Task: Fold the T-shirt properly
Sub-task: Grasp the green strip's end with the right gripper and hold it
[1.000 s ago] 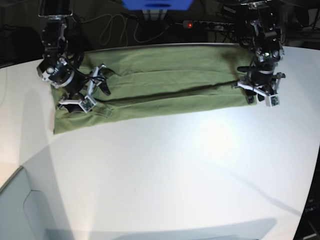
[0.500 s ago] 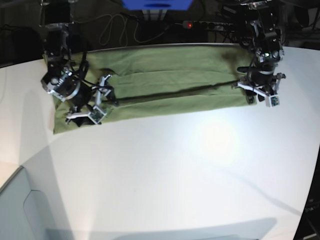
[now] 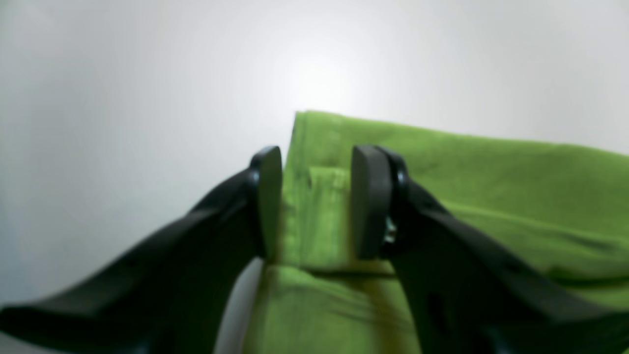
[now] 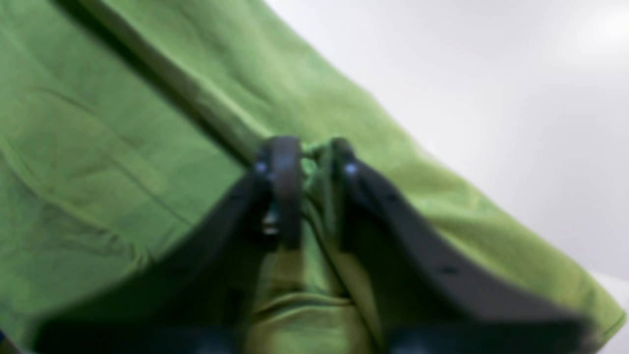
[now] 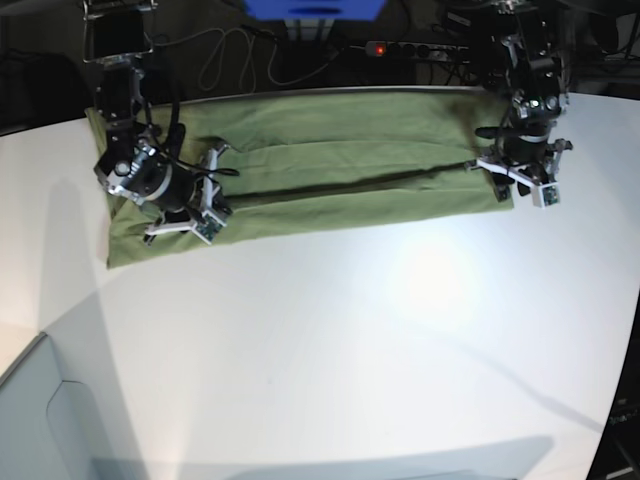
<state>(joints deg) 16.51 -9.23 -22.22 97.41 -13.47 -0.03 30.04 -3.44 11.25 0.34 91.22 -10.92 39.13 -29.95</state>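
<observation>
In the left wrist view we look down between the two black fingers of the left gripper (image 3: 314, 196), which stand partly apart with a clear gap between the pads. They straddle the corner of the T-shirt (image 3: 442, 196) — one pad sits right at the cloth's side edge, the other over the fabric, and a small folded hem lies in the gap. We cannot tell whether the pads press the cloth. Beside the edge runs the bare white table (image 3: 123, 98).

In the right wrist view the picture is blurred, yet we can see the right gripper (image 4: 309, 167) drawn narrow, with a bunched ridge of the green T-shirt (image 4: 98, 147) caught between its tips. A long dark fold line runs up and away from the pinch, and the white table (image 4: 491, 98) shows beyond the cloth's edge.

In the base view the T-shirt (image 5: 330, 170) lies as a long olive band across the far side of the white table (image 5: 350, 350), folded lengthwise with a dark crease along its middle. The right gripper (image 5: 200, 205) is down on the cloth near the band's left end — the left gripper (image 5: 522, 180) sits at the right end, at the cloth's edge. Behind the table we make out a power strip (image 5: 415, 47) with a red light and loose cables (image 5: 225, 55).
</observation>
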